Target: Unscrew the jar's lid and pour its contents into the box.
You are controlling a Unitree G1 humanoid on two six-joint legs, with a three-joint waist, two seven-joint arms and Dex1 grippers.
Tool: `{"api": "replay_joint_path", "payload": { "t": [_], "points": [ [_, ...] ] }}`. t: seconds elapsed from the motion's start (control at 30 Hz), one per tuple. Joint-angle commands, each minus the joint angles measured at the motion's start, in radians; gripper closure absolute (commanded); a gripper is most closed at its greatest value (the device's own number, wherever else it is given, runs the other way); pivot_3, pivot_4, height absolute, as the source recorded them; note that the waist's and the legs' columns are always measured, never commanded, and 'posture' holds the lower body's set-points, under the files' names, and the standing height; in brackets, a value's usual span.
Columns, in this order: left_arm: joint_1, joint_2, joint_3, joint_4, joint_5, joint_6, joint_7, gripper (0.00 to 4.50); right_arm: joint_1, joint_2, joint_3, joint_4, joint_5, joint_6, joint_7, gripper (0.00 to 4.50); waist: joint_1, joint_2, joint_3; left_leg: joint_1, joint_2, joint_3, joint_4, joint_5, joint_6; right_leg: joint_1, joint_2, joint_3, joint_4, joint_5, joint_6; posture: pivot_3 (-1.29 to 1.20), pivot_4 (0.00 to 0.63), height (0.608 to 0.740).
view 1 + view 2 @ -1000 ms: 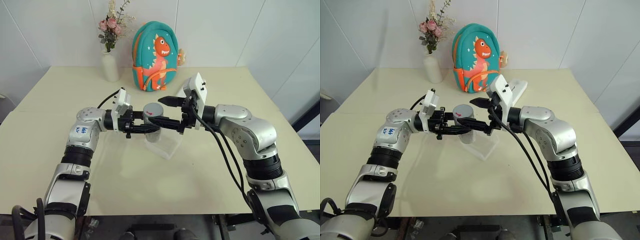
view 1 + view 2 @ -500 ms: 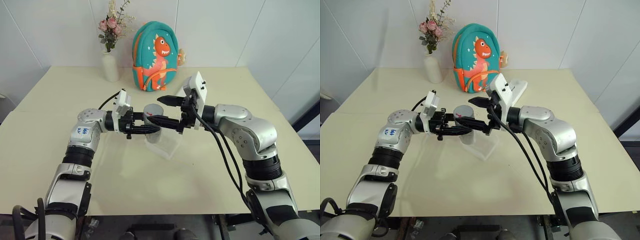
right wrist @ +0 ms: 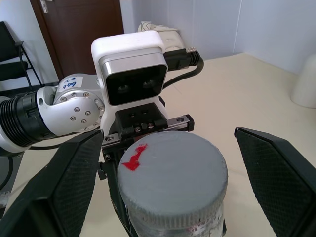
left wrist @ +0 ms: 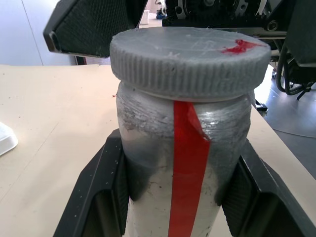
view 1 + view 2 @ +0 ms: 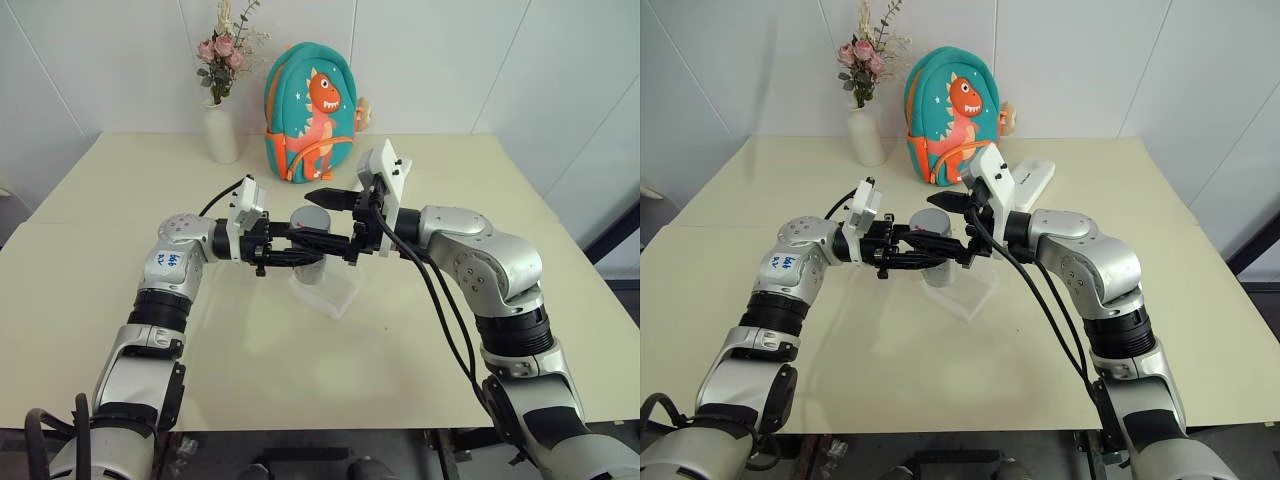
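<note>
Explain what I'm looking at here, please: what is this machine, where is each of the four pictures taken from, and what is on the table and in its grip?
This is a humanoid robot with two arms, each ending in a two-fingered black hand. The two wide pictures come from cameras in its head, looking down over its arms. The two close-ups come from cameras on its wrists, looking along each hand's fingers.

The left hand is shut on the jar, a small silvery jar with a red stripe, gripping its body below the lid. The right hand is open, its fingers either side of the grey lid, not yet closed on it. Under the jar sits the clear box.

At the table's far edge stand a white vase of flowers and a teal dinosaur backpack.
</note>
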State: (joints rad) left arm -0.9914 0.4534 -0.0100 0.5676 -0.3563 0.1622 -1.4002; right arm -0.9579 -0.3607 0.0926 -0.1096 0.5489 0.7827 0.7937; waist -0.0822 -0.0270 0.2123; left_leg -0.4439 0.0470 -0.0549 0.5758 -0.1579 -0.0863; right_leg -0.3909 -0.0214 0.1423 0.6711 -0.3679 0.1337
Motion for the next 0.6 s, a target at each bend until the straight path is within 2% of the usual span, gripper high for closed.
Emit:
{"api": "replay_joint_path", "payload": {
  "t": [0.03,0.3,0.43,0.53,0.6],
  "points": [
    [-0.023,0.004,0.01,-0.01,-0.006,-0.01,-0.006,2.52,-0.024,0.005,-0.007,-0.014,0.001,-0.026,0.008,0.03,0.0,0.0,0.0,0.0,0.0,0.0,0.0,0.0,0.0,0.0,0.0,0.0,0.0,0.0,0.0,0.0,0.15,0.74],
    [-0.023,0.003,0.012,-0.012,-0.007,-0.008,-0.004,2.52,-0.023,0.002,-0.005,-0.013,0.002,-0.022,0.012,0.03,0.0,0.0,0.0,0.0,0.0,0.0,0.0,0.0,0.0,0.0,0.0,0.0,0.0,0.0,0.0,0.0,0.15,0.74],
    [-0.025,0.002,0.012,-0.01,-0.008,-0.008,-0.003,2.52,-0.02,0.0,-0.003,-0.012,0.001,-0.021,0.017,0.96,0.0,0.0,0.0,0.0,0.0,0.0,0.0,0.0,0.0,0.0,0.0,0.0,0.0,0.0,0.0,0.0,0.15,0.74],
    [-0.024,0.002,0.012,-0.011,-0.008,-0.008,-0.003,2.52,-0.019,0.0,-0.004,-0.014,0.002,-0.02,0.018,1.92,0.0,0.0,0.0,0.0,0.0,0.0,0.0,0.0,0.0,0.0,0.0,0.0,0.0,0.0,0.0,0.0,0.15,0.74],
    [-0.022,0.002,0.012,-0.013,-0.008,-0.006,-0.002,2.52,-0.022,0.001,-0.008,-0.015,0.004,-0.022,0.019,1.95,0.0,0.0,0.0,0.0,0.0,0.0,0.0,0.0,0.0,0.0,0.0,0.0,0.0,0.0,0.0,0.0,0.15,0.74]
  ]
}}
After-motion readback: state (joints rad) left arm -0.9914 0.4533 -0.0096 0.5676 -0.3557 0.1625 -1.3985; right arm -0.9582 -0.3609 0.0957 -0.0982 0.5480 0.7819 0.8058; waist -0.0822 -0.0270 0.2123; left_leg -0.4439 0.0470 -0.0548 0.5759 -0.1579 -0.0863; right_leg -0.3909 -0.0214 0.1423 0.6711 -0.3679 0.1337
